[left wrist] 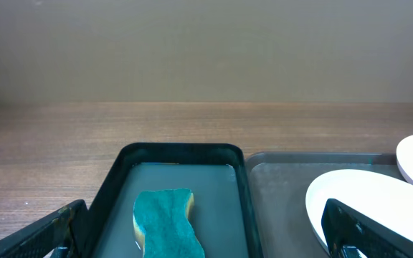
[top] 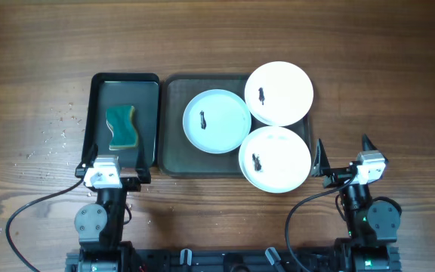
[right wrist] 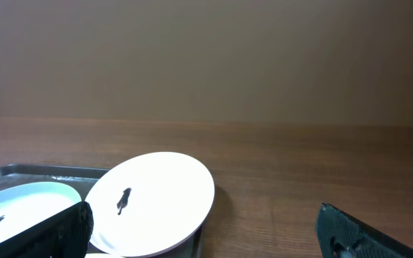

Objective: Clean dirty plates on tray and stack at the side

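**Fingers spread and empty, three smeared plates waiting on the tray**

The left fingers (left wrist: 364,231) are spread wide and hold nothing. They hang over the near end of a small black tray (top: 96,113). The right fingers (right wrist: 49,231) are also parted and empty, over bare table (top: 399,91) just off the near right corner of the big tray (top: 174,143).

All three plates are on that big tray, and each has a small black smear. The bluish plate (top: 217,121) lies flat in the middle. The far plate (top: 279,93) hangs over the tray's far right corner, and the near plate (top: 275,159) hangs over its near right corner, close to the right fingers. The three rims touch or overlap where they meet; which one lies on top is hard to tell.

The plates look stiff, smooth and shallow, so they are probably light but slippery. They may chip if dropped or knocked together. The safest hold is likely a pinch across the rim, best where a plate overhangs the tray and a finger can get underneath.

A green sponge (top: 121,127) lies in the small black tray, soft and easy to squeeze, just ahead of the left fingers. Possible obstacles are the big tray's low rim, the crowding of the plates, and the risk that lifting one plate drags its neighbour.
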`<state>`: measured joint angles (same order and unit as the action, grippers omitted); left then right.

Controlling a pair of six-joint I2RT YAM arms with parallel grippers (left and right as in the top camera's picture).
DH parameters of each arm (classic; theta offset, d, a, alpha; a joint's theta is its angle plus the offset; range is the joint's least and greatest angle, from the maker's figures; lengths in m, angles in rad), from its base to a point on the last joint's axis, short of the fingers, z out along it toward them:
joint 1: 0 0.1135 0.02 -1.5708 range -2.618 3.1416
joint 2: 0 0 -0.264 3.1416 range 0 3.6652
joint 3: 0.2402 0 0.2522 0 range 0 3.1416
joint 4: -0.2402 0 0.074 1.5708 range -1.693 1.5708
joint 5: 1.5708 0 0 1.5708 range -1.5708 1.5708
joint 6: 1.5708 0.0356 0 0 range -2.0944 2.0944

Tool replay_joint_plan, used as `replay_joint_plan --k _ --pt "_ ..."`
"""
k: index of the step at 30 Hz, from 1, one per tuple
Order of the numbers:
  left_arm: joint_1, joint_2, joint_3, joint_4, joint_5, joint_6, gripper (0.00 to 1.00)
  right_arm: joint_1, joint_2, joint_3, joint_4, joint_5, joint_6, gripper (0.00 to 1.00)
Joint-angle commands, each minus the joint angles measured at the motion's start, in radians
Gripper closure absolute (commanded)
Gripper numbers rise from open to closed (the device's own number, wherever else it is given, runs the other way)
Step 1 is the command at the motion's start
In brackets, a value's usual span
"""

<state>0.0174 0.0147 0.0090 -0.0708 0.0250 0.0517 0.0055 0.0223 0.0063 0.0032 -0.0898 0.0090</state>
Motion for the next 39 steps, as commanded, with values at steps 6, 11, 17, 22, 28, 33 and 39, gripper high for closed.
replay_joint_plan --k 6,11,17,22,28,33,39 --pt "-0.006 -0.008 -0.003 0.052 0.004 0.023 0.00 0.001 0.007 -0.001 0.003 -0.015 -0.006 0.00" --pt "-0.006 -0.008 -0.003 0.025 0.001 0.023 0.00 0.001 0.007 -0.001 0.003 -0.015 -0.006 0.00" --pt "-0.006 -0.008 -0.003 0.025 0.006 0.020 0.00 0.001 0.007 -0.001 0.003 -0.015 -0.007 0.00" --pt "-0.006 -0.008 -0.003 0.001 0.049 0.020 0.00 0.001 0.007 -0.001 0.003 -0.015 -0.008 0.00" --pt "-0.006 -0.008 -0.003 0.078 0.063 0.018 0.00 0.001 0.007 -0.001 0.007 -0.035 0.014 0.00" --pt "-0.006 -0.008 0.096 0.091 0.082 -0.112 0.00 0.001 0.007 -0.001 0.040 -0.129 0.007 0.00" --pt "-0.006 0.079 0.383 -0.072 0.044 -0.183 0.00 0.001 0.018 0.056 0.049 -0.129 0.091 0.00"
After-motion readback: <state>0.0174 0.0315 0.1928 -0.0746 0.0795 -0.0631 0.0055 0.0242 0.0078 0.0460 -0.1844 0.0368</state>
